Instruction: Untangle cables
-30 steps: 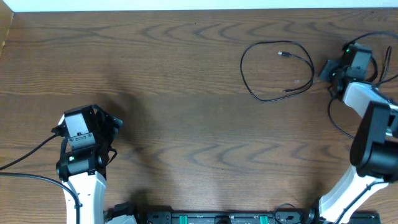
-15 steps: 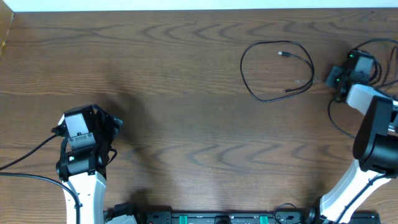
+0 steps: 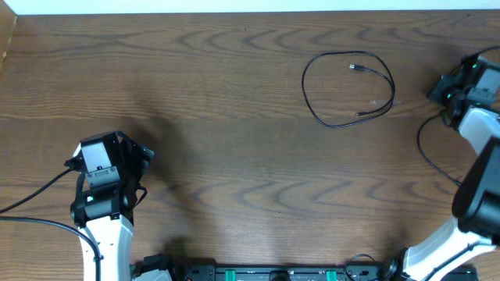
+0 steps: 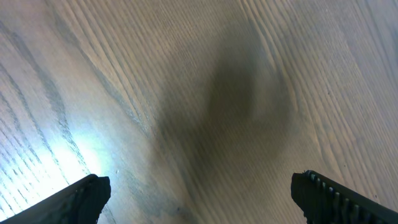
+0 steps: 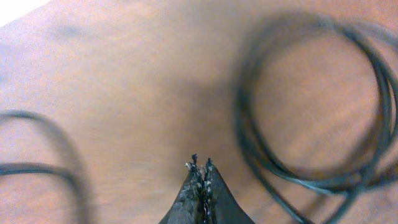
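Brown wood-grain desk (image 3: 234,156) fills overhead view.

Left arm (image 3: 101,195) at near-left corner; right arm (image 3: 478,148) along right edge, reaching toward far side.

Black cable (image 3: 336,126) in one loose loop, far right of centre, both plugs lying inside loop, well apart from both arms.

Second black cable (image 5: 244,124) coiled in several turns just beside right gripper (image 5: 200,167) (blurred in wrist view).

Right gripper clenched, tips pressed together, nothing visible between them.

Left gripper (image 4: 205,190) released, fingers wide apart over bare desk.
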Available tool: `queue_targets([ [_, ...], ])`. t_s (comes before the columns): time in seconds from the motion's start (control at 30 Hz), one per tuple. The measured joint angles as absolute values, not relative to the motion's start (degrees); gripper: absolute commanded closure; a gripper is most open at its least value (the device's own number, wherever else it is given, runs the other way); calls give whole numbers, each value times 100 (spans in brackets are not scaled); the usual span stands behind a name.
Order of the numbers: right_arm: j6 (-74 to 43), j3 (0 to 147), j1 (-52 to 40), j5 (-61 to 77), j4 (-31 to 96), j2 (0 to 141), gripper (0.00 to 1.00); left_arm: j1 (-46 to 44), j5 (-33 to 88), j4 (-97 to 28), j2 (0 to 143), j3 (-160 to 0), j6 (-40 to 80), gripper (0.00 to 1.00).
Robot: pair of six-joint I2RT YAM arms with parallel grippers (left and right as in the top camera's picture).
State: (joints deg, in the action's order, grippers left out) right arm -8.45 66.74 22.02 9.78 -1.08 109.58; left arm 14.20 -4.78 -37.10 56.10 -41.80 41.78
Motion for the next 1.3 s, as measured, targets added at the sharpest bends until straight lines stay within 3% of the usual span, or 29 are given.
queue_targets([
  [0.33, -810, 6877, 1457, 2473, 491, 10431, 99, 1420, -478, -3710, 5610, -4180, 4180, 1],
  [0.8, -602, 6847, -1157, 2303, 1245, 10565, 99, 1420, -475, -3712, 5610, -4180, 4180, 1],
  [1.03, -578, 6840, -1970, 1667, 888, 10956, 99, 1420, -478, -3712, 5610, -4180, 4178, 1],
  [1.3, -607, 6805, -2377, 808, -403, 11725, 99, 1420, -478, -3710, 5610, -4180, 4178, 1],
])
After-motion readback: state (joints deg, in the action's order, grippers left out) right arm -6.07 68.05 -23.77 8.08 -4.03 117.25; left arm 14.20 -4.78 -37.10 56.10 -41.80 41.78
